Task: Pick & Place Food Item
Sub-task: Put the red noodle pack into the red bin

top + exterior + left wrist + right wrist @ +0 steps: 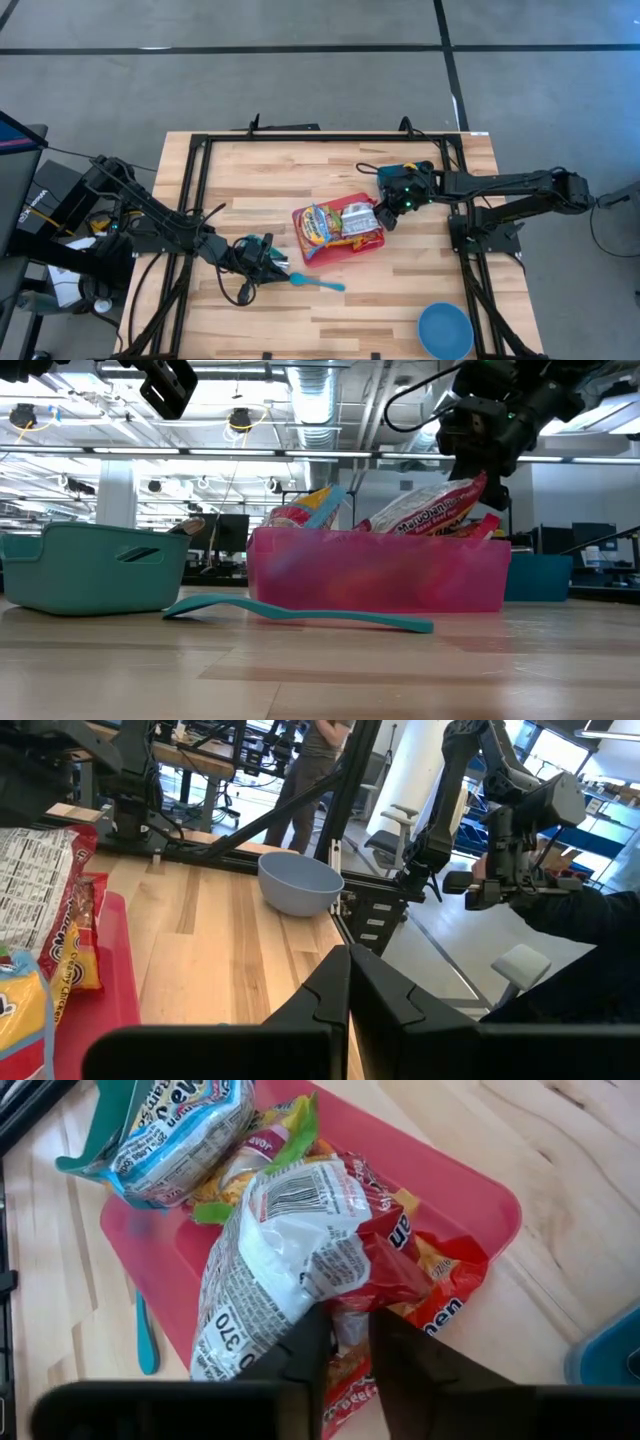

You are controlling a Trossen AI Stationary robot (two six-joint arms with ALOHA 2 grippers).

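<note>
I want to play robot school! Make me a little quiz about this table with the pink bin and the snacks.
1. True or false: the blue bowl sits inside the pink bin.
2. Which thing lies on the wood between the left gripper and the pink bin?
A. a fork
B. a teal spoon
C. a cup
3. Fill in: the right gripper is over the bin's edge, at a red and white ______ packet.

Key:
1. False; the bowl stands alone near the table's front edge, on the right arm's side.
2. B
3. noodle (ramen)
</note>
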